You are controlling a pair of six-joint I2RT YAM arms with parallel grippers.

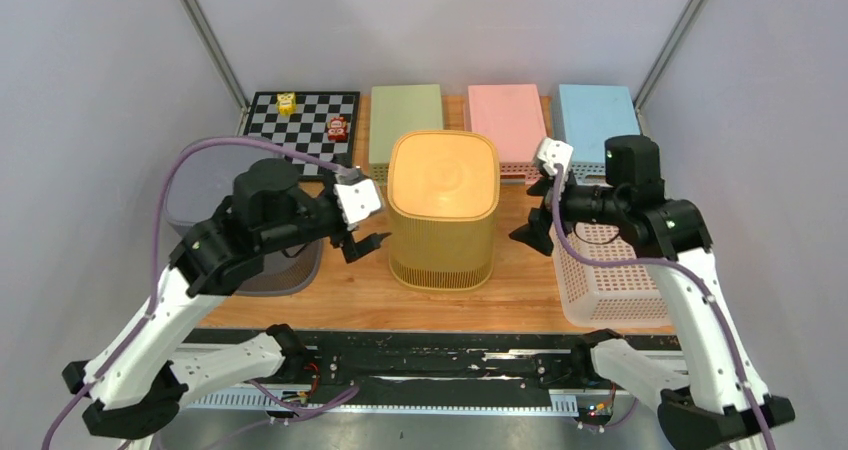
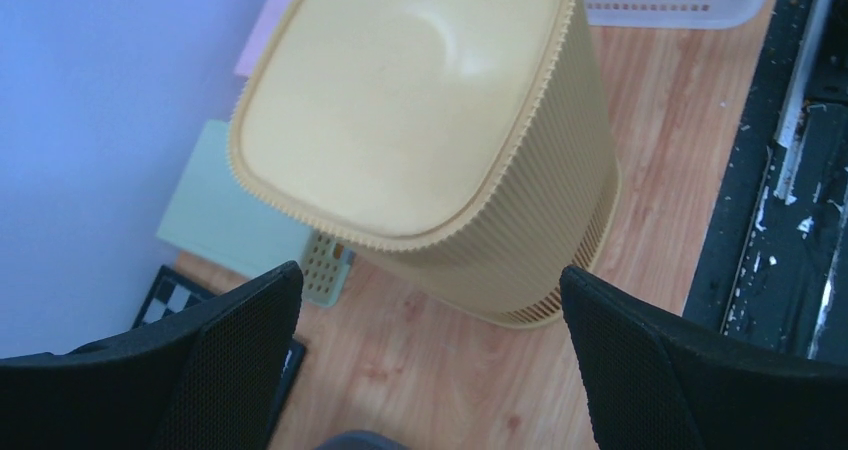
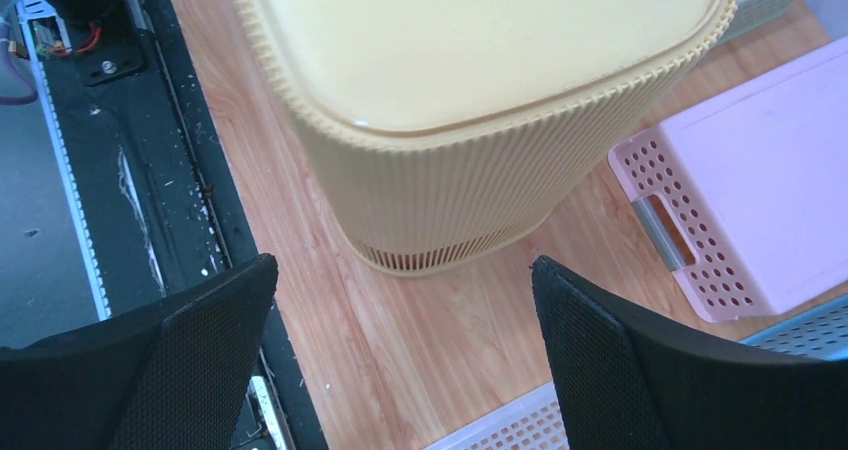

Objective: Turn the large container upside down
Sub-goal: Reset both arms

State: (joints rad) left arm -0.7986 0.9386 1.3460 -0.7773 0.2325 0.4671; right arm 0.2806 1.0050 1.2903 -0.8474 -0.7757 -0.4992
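A: Starting nearest us: the left gripper (image 1: 365,242) is gaping wide and holding nothing, sitting just beside the yellow ribbed container (image 1: 443,205) without touching it; the right gripper (image 1: 532,228) is doing the same on the other side.

B: And the container is standing mid-way along the wooden table (image 1: 350,300), solid face up, slotted band down on the wood; I am judging it already inverted.

A: Then the risk is lying in any retreat; a finger swinging inward could be clipping that tall wall and sliding or toppling it; the right arm is also hanging over the white basket (image 1: 610,280), so a low elbow could be dragging that along.

B: Any writing?

A: I am finding none; the container's top is showing only a faint moulded swirl; farther back, the green box (image 1: 405,115), pink box (image 1: 506,115) and blue box (image 1: 597,113) are looking blank; the chessboard (image 1: 305,120) figures are too small to read.
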